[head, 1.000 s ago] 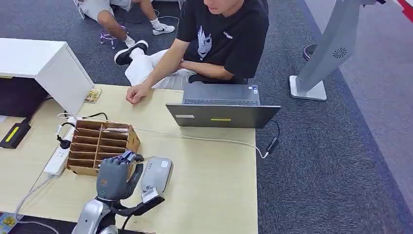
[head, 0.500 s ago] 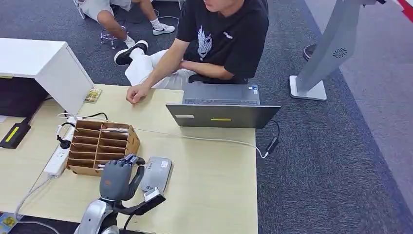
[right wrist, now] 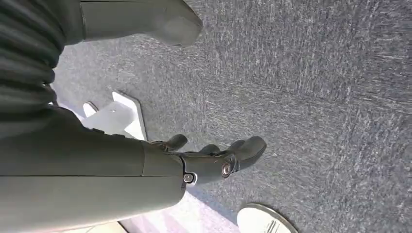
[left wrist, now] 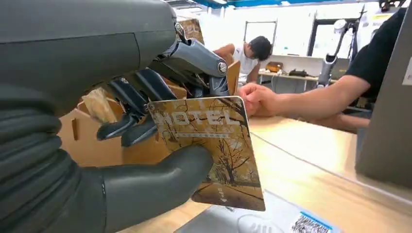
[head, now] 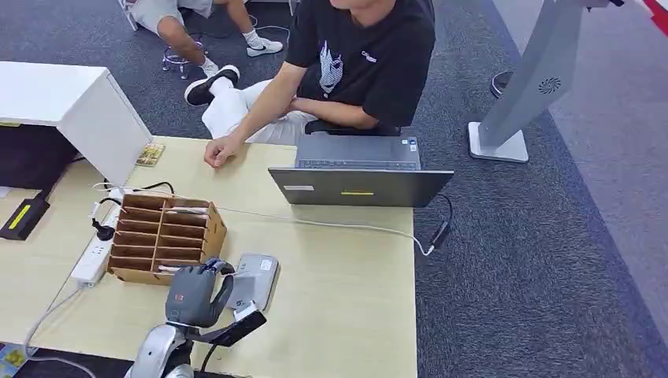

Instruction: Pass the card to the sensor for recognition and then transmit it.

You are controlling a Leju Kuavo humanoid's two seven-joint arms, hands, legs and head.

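Note:
My left hand [head: 191, 293] hovers at the near edge of the table, between the wooden slotted card box [head: 161, 236] and the grey sensor [head: 254, 280]. In the left wrist view the hand [left wrist: 97, 160] pinches a brown hotel card [left wrist: 214, 145] between its thumb and its darker fingers, just above a corner of the sensor [left wrist: 252, 223]. The card's face reads HOTEL. My right hand [right wrist: 214, 162] hangs over grey carpet with its fingers apart and nothing in it.
A person sits across the table with a hand [head: 220, 151] resting on it, behind an open laptop [head: 358, 175]. A white power strip [head: 96, 248] and cables lie left of the card box. A white cabinet [head: 75, 110] stands at far left, another card [head: 150, 153] beside it.
My left hand has come down, holding the card, and now sits lower beside the sensor.

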